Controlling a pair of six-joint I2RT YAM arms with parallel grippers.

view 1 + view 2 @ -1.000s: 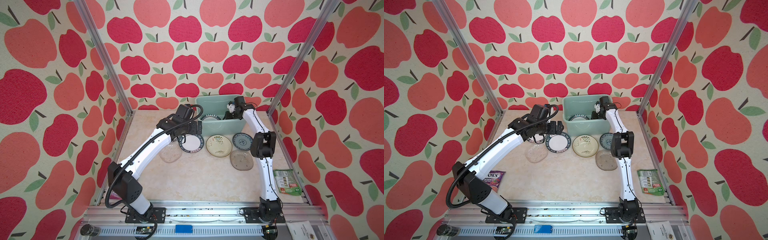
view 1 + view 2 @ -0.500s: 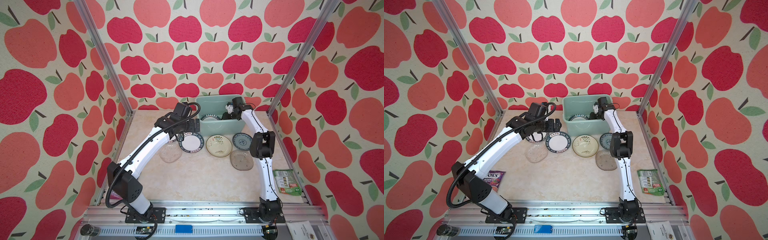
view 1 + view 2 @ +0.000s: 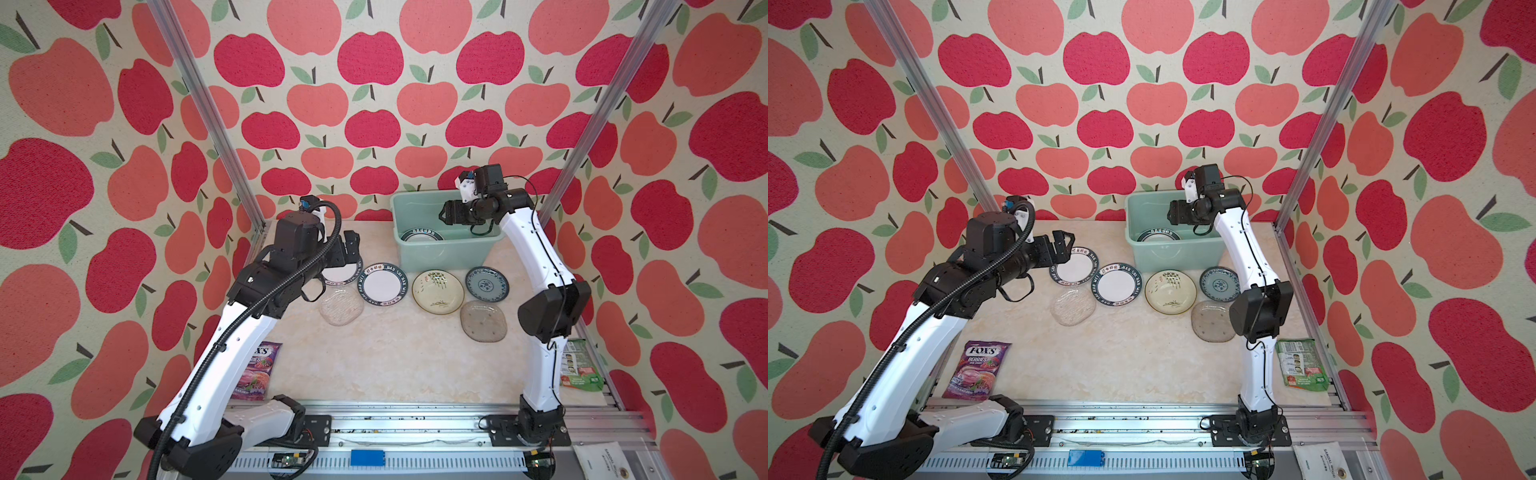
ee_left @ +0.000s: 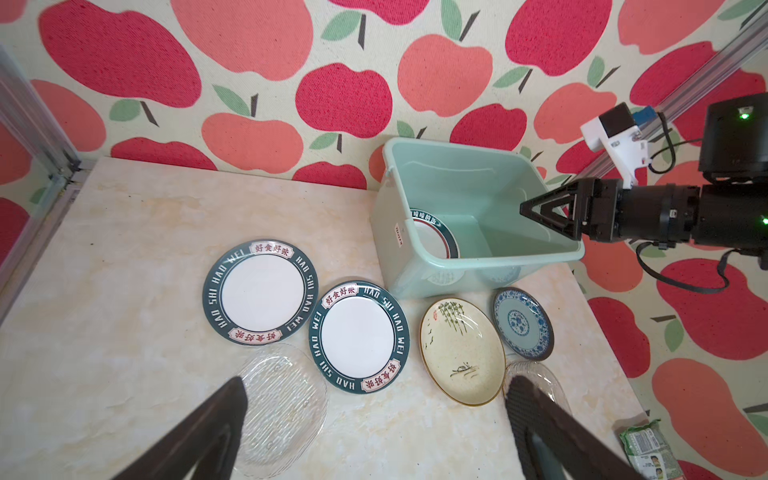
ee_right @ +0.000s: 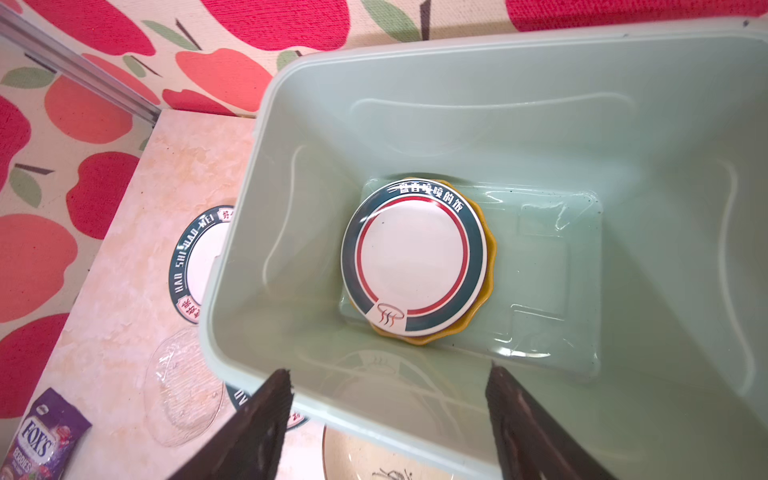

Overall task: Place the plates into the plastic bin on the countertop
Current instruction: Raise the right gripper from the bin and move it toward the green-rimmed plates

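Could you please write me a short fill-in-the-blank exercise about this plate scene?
In the plastic bin, the emblem plate rests on a ____ scalloped plate. ____ plates lie on the countertop. The open right gripper holds ____.
Answers: yellow; six; nothing.

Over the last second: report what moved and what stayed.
The left gripper drew back leftward from the lettered plates; the right gripper rose above the plastic bin, open and empty. Nothing on the countertop or in the bin shifted.
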